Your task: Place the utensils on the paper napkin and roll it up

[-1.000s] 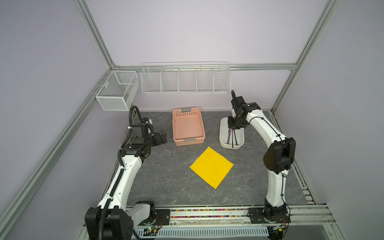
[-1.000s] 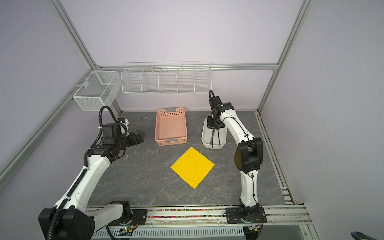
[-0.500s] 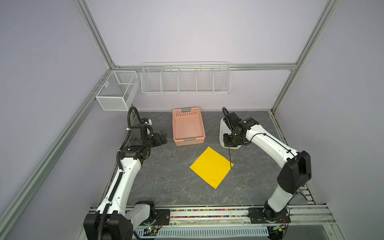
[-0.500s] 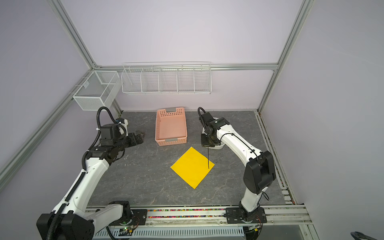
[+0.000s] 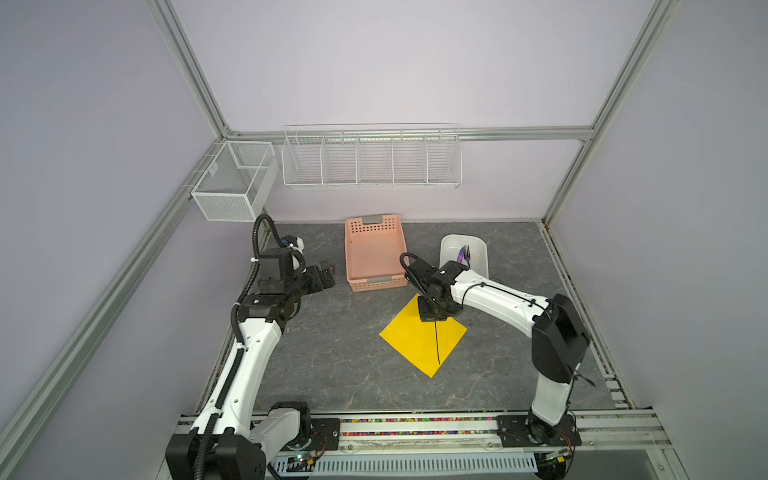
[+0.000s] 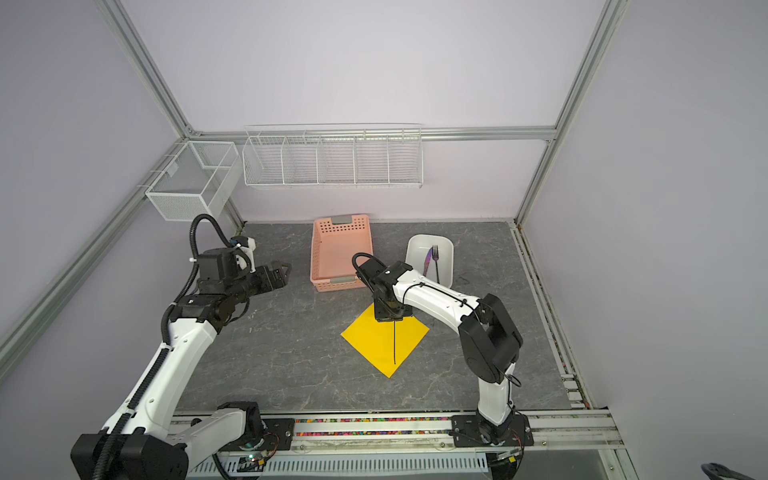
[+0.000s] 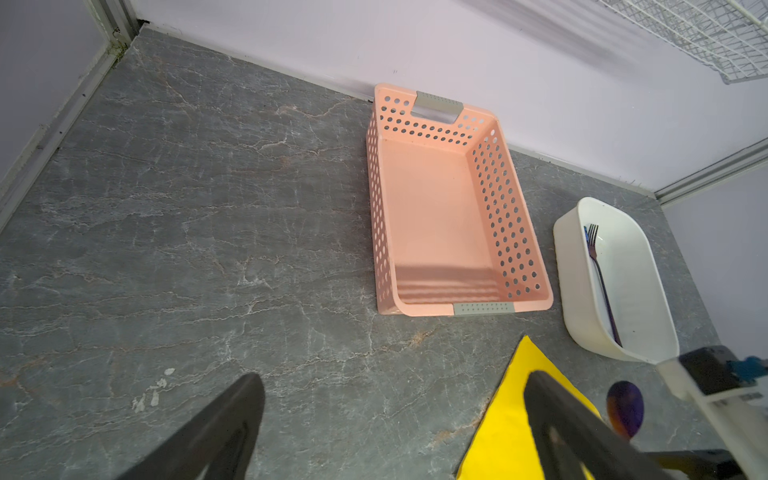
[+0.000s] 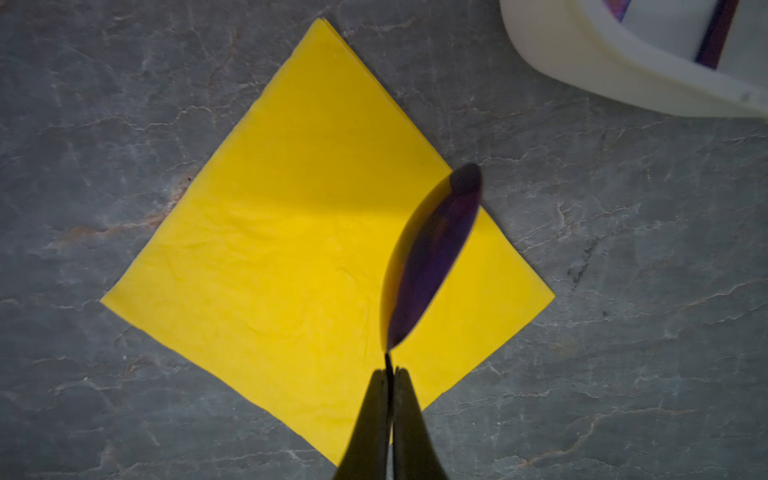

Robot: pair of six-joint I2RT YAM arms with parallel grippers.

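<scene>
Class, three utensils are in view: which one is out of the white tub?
The spoon: the right gripper is shut on its handle over the paper napkin, while the fork and knife lie in the white tub.

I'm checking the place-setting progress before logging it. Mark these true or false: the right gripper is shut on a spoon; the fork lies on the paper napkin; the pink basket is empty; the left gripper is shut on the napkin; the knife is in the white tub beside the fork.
1. The right gripper is shut on a spoon. True.
2. The fork lies on the paper napkin. False: it lies in the white tub.
3. The pink basket is empty. True.
4. The left gripper is shut on the napkin. False: it is open, holds nothing and is left of the basket.
5. The knife is in the tub beside the fork. True.
</scene>
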